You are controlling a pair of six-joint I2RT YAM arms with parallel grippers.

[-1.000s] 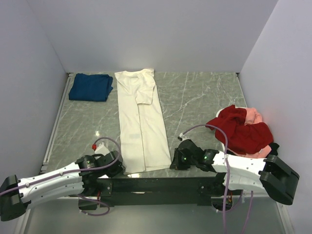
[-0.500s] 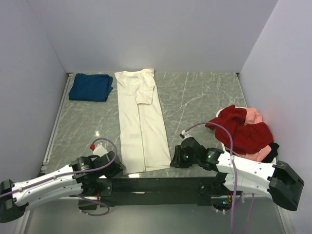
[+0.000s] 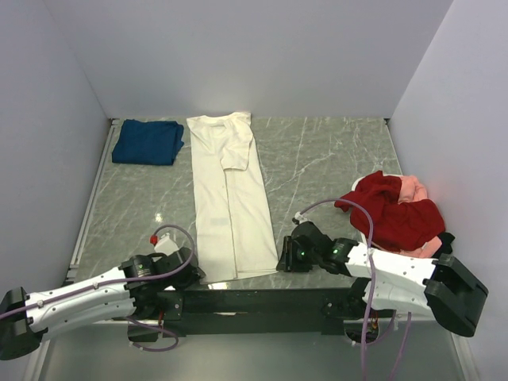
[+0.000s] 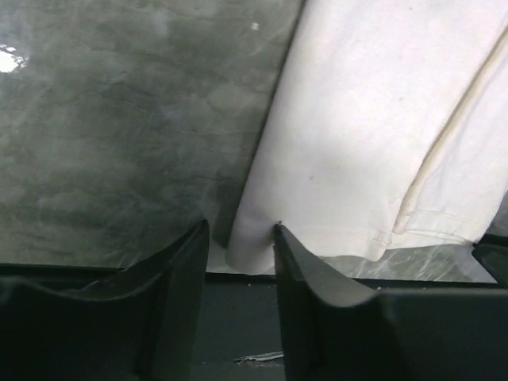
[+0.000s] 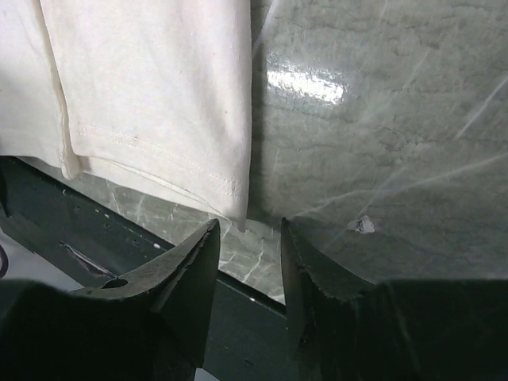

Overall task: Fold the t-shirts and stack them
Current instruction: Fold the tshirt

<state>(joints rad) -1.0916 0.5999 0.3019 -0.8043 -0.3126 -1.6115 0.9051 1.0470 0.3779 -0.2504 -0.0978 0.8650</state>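
Left fingers [image 4: 178, 278] and right fingers [image 5: 190, 270] both parted, at the 2 near hem corners of the cream t-shirt [image 3: 230, 198].

The top view looks down from above and behind the bases, far enough off to take in the whole tabletop [image 3: 333, 159], the left arm [image 3: 79, 300] and the right arm [image 3: 397, 274] along its bottom edge. The left wrist view sits low and close behind the left jaws, facing forward and down at the near left corner of the cream t-shirt [image 4: 373, 119]. The right wrist view, equally close behind the right jaws, faces the shirt's near right corner. All three views share that near hem and the dark rail [image 3: 254, 300] beside it.
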